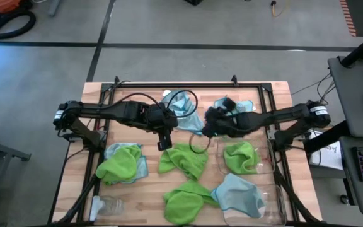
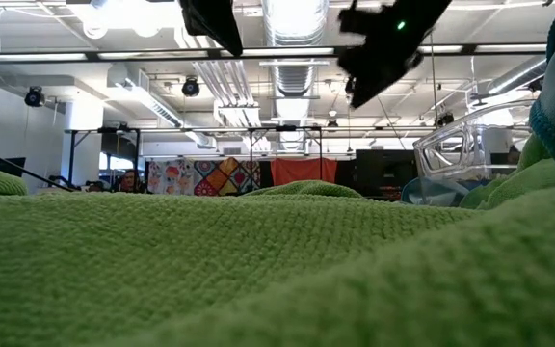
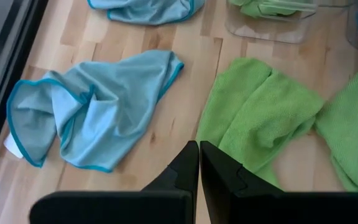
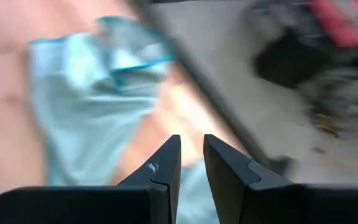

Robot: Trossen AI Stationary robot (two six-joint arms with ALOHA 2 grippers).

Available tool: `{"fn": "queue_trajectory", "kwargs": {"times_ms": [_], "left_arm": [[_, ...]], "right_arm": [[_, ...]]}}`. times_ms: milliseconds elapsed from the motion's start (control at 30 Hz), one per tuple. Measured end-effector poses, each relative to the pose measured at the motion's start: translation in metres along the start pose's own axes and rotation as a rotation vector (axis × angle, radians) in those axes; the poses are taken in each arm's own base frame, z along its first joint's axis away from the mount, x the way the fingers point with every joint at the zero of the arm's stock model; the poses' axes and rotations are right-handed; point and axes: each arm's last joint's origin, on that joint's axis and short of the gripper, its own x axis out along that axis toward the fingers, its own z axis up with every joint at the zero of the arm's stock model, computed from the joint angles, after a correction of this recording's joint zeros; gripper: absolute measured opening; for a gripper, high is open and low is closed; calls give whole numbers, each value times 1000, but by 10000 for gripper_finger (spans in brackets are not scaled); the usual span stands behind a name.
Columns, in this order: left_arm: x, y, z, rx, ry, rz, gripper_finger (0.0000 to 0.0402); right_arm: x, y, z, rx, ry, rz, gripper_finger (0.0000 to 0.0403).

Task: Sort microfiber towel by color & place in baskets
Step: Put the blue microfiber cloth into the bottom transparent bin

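Tool of the left arm (image 1: 163, 144) closed and empty, fingers (image 3: 188, 163) pressed together, poised above the worktop (image 1: 276, 94) between a crumpled blue towel (image 3: 92, 109) and a green towel (image 3: 260, 115). Tool of the right arm (image 1: 208, 128) near the worktop's middle, fingers (image 4: 166, 158) a narrow gap apart, nothing between them, over another blue towel (image 4: 86, 106).

Largest first:
- Wooden worktop, both dark arms reaching in from the sides toward the centre.
- Two clear baskets on the right side: one (image 1: 269, 165) holding a green towel (image 1: 241, 156), the other (image 1: 281, 205) nearer the front edge, a blue towel (image 1: 238, 194) spilling over its wall.
- Loose green towels: one at the left (image 1: 120, 161) lying on a blue cloth, one in the middle (image 1: 183, 159), one at the front edge (image 1: 186, 200).
- Loose blue towels at the back: one behind the left tool (image 1: 183, 108), one behind the right tool (image 1: 239, 106).
- Small clear jar (image 1: 109, 205) at the front left corner.

Low view filled by green cloth, a basket (image 2: 470, 154) showing at right.
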Motion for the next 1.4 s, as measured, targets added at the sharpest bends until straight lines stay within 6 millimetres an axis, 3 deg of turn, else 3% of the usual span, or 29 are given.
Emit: {"fn": "queue_trajectory", "kwargs": {"times_ms": [233,633,900,1133,1400], "left_arm": [[0,0,-2,-15,16,4,0],[0,1,-3,-22,29,7,0],[3,0,-5,-19,41,10,0],[3,0,-5,-19,41,10,0],[3,1,-6,-17,51,12,0]], "right_arm": [[44,2,9,-25,-71,330,66],[100,-14,-2,52,80,530,66],[122,-2,-9,57,124,613,74],[135,8,-6,37,167,661,125],[136,0,-6,22,208,642,170]]}}
